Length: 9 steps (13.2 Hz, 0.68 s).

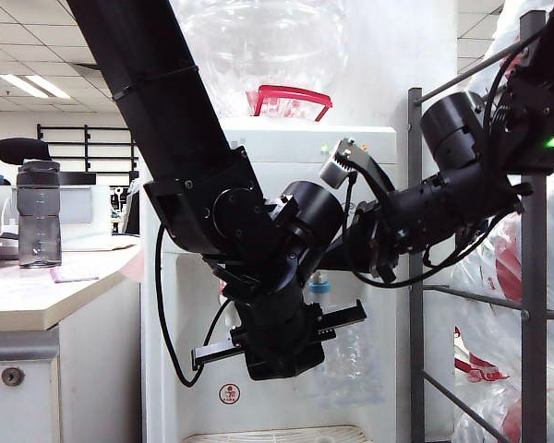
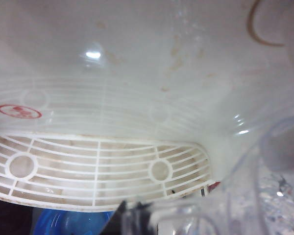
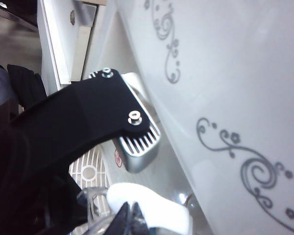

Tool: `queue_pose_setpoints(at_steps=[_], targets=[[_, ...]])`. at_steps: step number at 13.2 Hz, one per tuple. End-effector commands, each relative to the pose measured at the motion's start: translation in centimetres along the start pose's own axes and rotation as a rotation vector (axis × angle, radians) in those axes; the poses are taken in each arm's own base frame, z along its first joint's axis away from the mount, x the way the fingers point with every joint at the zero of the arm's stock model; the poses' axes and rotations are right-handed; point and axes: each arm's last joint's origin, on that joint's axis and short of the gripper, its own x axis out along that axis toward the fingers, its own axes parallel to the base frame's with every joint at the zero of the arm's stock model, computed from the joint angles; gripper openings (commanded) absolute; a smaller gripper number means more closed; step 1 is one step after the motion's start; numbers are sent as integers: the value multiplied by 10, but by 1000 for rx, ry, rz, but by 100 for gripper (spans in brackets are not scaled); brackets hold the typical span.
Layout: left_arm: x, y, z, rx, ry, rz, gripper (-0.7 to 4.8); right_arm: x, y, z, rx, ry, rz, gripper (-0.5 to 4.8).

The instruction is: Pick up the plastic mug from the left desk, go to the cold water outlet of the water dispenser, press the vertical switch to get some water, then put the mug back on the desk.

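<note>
Left gripper (image 1: 279, 355) hangs low in front of the dispenser (image 1: 369, 148), above the drip tray (image 2: 98, 171). The mug (image 1: 351, 365) sits at its far side, held clear of the tray under the tap with the blue collar (image 1: 320, 287). In the left wrist view the mug's clear crinkled wall fills the near corner and hides my fingers. I note the jaws as closed on the mug. Whether there is water in it, I cannot tell. Right gripper (image 3: 134, 147) is up against the dispenser's front panel. One black finger with a ribbed silver pad shows, and the jaws are together. Just beyond that finger lies a white curved piece, the switch (image 3: 152, 208), with the mug's rim beside it. I cannot tell if the pad touches it. Counts: one mug, two taps in sight, one switch, one drip tray, one red round sticker (image 1: 229, 394), two grey scroll ornaments (image 3: 255, 171) on the panel, and one large clear jug (image 1: 258, 46) on top with a red handle. On the desk (image 1: 37, 295), well apart from both grippers, stands one grey bottle (image 1: 39, 212). The drawer lock (image 1: 13, 377) is below it. A metal rack (image 1: 533, 231) stands beside the dispenser behind my right arm. In the exterior view my left arm covers most of the panel and the switch.
</note>
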Motion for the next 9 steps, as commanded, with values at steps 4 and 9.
queue_pose_setpoints(at_steps=[4,9], targets=[[-2,-6,7,-25,-34,-44,-6,7,-2,-4,-30,-28,-28,-5],[-2,-6,7,-25,-34,-45,-6,11,3,-14,0,2,-11,-5]])
